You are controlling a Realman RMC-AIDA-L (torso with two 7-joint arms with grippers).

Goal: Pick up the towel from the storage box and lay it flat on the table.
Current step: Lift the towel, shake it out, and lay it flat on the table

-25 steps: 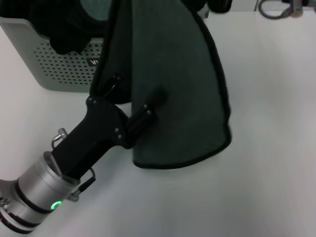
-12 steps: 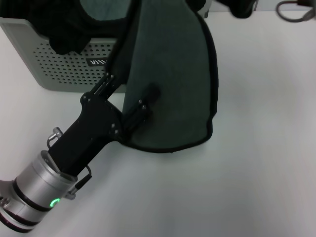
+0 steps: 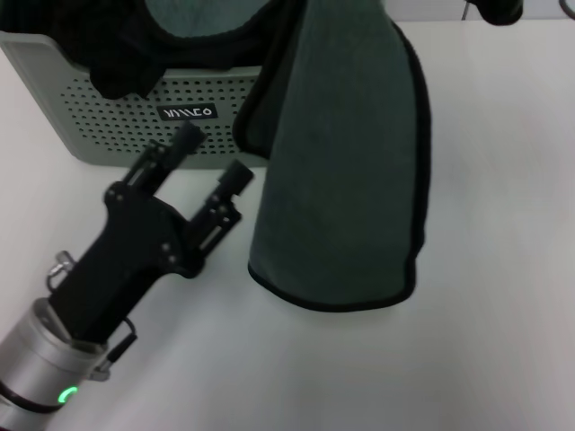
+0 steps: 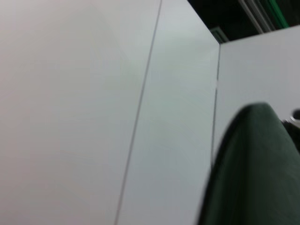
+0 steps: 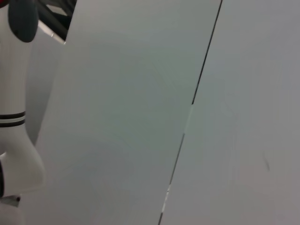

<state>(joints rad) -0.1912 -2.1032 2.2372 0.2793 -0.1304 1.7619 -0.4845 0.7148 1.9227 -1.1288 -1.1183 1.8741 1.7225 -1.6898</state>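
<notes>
- The towel point(image 3: 346, 162) hangs lengthwise from the top edge of the head view, its dark grey-green face showing and its thin black edging running round the rounded lower corners.
- Its lower hem lies at about 5 o'clock from the picture's middle, low over the table point(image 3: 485, 296); whether it touches the surface cannot be told.
- The towel's upper part passes beside the storage box point(image 3: 108, 126), at roughly 3 o'clock from the box's black label point(image 3: 187, 112), and covers the box's right front corner.
- The storage box stands on the table at 10 o'clock in the head view; a black cloth point(image 3: 108, 45) spills over its rim and a paler teal cloth point(image 3: 193, 16) lies inside.
- The left gripper point(image 3: 211, 157) reaches in from 7 o'clock, its two black fingers spread apart and holding nothing; its tips sit just in front of the box wall, close beside the towel's left edge but apart from it.
- The left wrist view shows a dark fold of the towel point(image 4: 255, 173) against pale panels.
- The right gripper's black body just shows at the top edge, right of the towel, its fingers out of sight; whatever holds the towel up lies beyond the top edge, and the right wrist view shows only pale panels and part of a white robot arm.
</notes>
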